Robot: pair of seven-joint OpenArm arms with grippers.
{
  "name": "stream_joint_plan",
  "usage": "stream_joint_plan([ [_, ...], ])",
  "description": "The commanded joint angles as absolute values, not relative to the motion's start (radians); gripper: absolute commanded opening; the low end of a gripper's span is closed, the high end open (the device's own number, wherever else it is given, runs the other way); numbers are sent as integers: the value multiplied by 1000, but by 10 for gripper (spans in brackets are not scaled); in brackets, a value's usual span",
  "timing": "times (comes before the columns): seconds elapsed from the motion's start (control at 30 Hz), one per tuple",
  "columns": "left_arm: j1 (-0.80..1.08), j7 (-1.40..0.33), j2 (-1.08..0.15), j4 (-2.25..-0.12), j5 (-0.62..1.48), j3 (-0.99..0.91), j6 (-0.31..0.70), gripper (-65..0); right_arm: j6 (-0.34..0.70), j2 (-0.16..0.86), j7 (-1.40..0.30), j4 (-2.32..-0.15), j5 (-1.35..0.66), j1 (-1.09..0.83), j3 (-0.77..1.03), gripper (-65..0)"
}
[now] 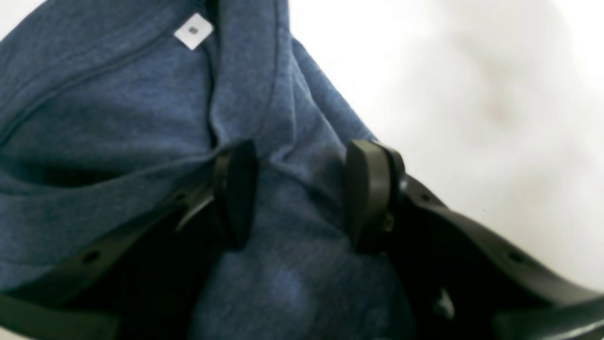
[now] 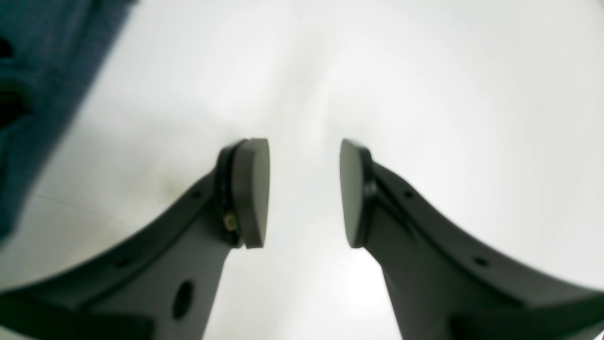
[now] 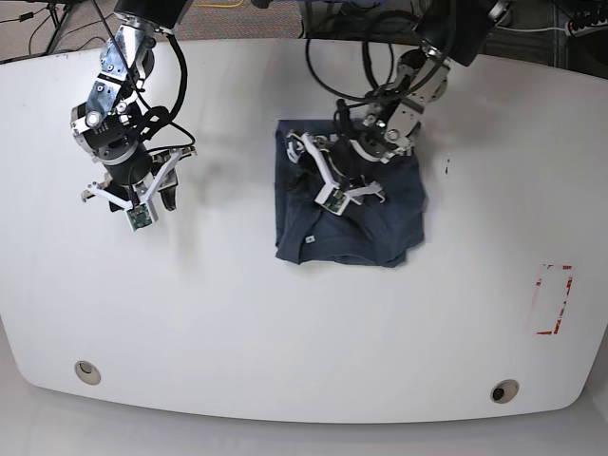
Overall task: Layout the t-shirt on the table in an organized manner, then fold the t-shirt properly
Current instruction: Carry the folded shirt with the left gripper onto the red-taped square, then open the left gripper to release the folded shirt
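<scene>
The t-shirt [image 3: 347,214] lies in a rumpled, roughly square bundle near the middle of the table [image 3: 285,313], its heathered navy knit soft and matte against the glossy white top. In the left wrist view the cloth [image 1: 141,108] shows fine melange flecks, a raised seam running diagonally, deep soft creases and a small white square tag [image 1: 193,30] sewn near the upper edge. The left gripper [image 1: 302,193] sits down on the shirt with its two flat, rounded dark pads [image 1: 365,198] spread apart, a ridge of fabric bunched between them (whether the pads actually pinch that ridge I cannot tell). In the base view this gripper [image 3: 332,185] is over the shirt's upper half. The right gripper [image 2: 304,193] is well to the left of the shirt in the base view [image 3: 133,195], over bare table; its matte grey, half-moon pads [image 2: 252,193] stand parted with nothing but white surface between them, so it is released. A blurred blue edge of the shirt [image 2: 42,94] shows at the far left of the right wrist view. Nearer the front edge than the shirt are two round metal grommets [image 3: 87,370], and to its right a red-outlined rectangle [image 3: 553,299].
</scene>
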State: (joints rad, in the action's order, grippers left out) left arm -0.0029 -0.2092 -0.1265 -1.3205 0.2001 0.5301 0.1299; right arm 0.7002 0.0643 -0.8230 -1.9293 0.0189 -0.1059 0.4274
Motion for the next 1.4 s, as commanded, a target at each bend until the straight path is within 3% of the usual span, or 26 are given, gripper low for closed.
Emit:
stream_joint_plan([
  [0.0, 51, -360, -194, -1316, 173, 467, 136, -360, 698, 71, -802, -1949, 4, -93, 430, -412],
  [0.33, 177, -420, -358, -1382, 171, 194, 400, -361, 698, 67, -802, -1951, 4, -93, 426, -412],
  [0.97, 223, -550, -524, -1365, 166, -176, 684, -362, 698, 65, -802, -1952, 4, -101, 429, -412],
  [1.37, 223, -552, -644, -1254, 168, -286, 698, -362, 698, 65, -802, -1954, 4, -119, 429, -412],
])
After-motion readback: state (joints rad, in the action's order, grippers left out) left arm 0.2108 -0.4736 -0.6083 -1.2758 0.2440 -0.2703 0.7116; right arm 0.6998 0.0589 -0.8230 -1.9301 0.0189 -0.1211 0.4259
